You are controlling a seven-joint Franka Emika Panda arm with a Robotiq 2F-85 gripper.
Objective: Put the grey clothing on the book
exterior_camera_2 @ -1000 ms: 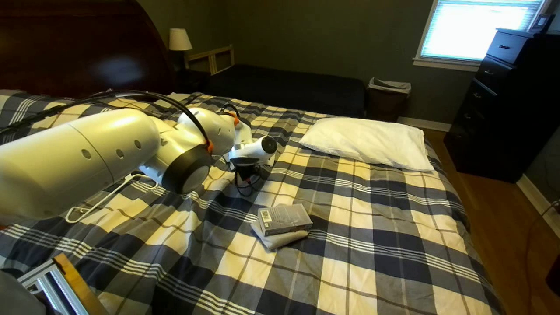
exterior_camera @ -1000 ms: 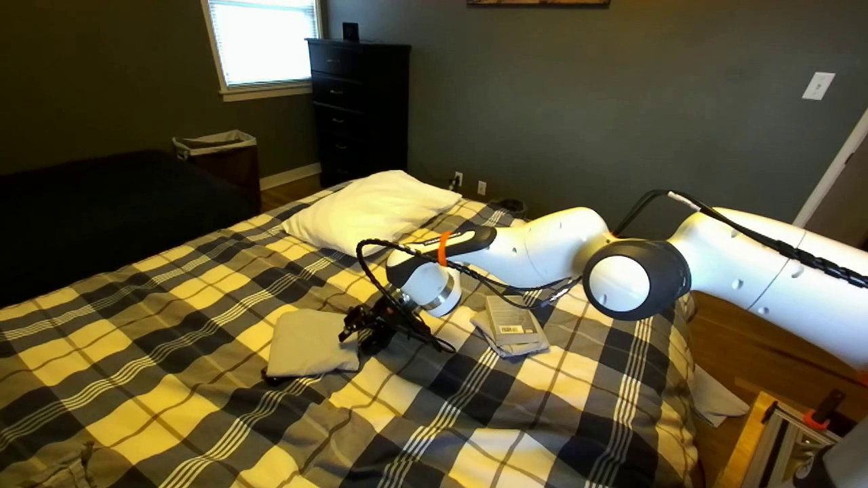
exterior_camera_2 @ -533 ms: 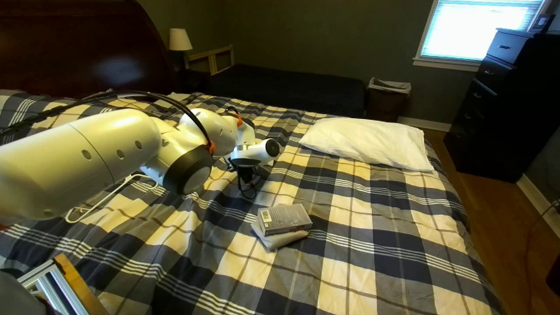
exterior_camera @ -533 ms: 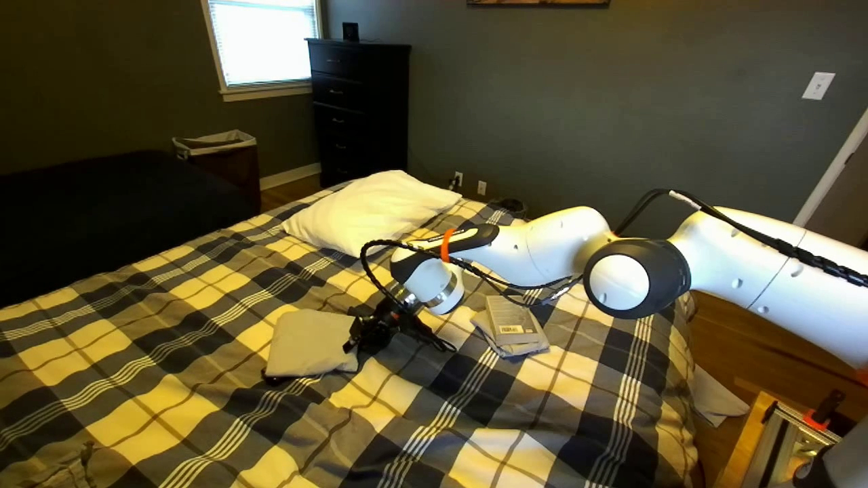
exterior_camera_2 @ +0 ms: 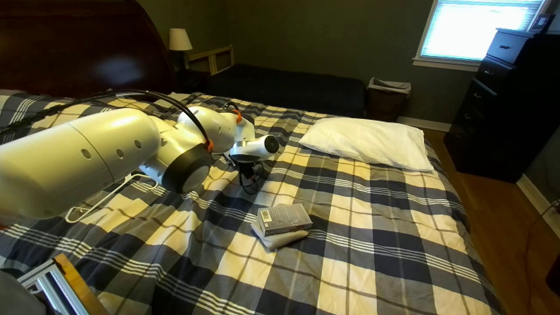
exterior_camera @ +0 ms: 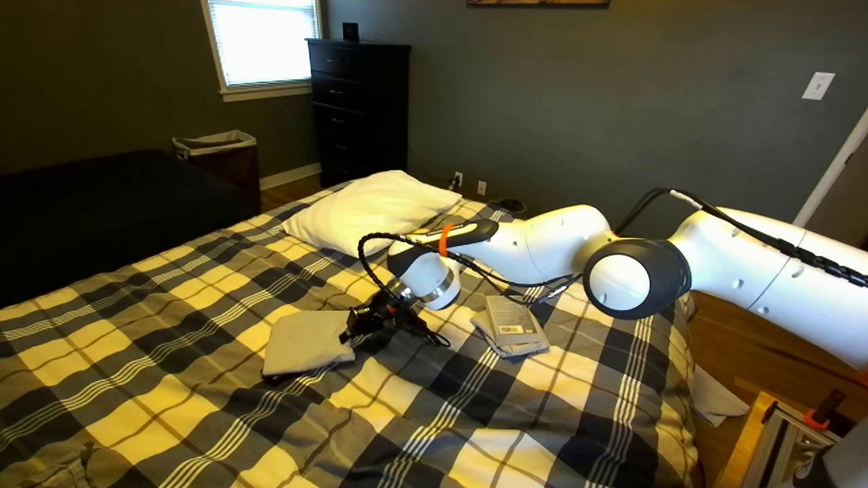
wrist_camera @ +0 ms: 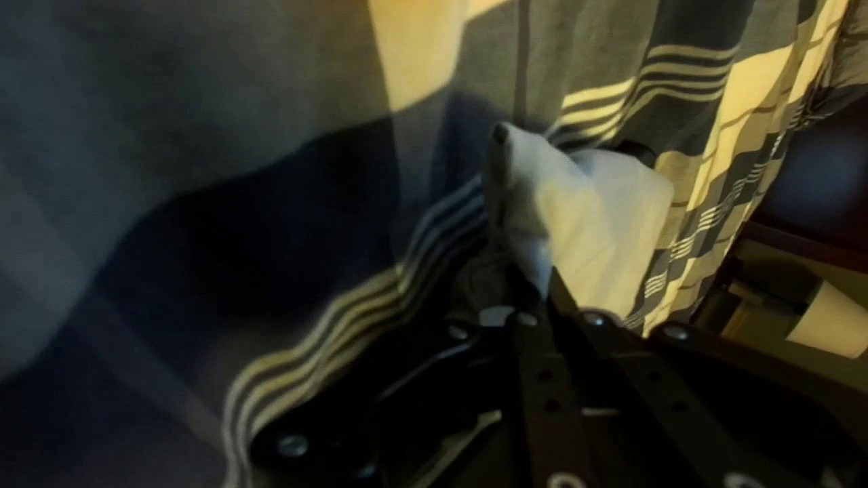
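Well apart from the book (exterior_camera: pixel 513 316), your gripper (wrist_camera: pixel 548 291) touches the grey clothing (exterior_camera: pixel 305 342). Dimly seen, its narrowed fingers (wrist_camera: pixel 564 303) apparently pinch one edge.

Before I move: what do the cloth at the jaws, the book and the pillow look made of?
Cloth: probably woven or knit fabric, matte; it puckers softly in the wrist view.
Book: likely paper with a card cover, perhaps satin; flat face, crisp edges, printed barcode.
Pillow: likely cotton-type fabric, matte, over soft filling; puffy outline, shallow creases.
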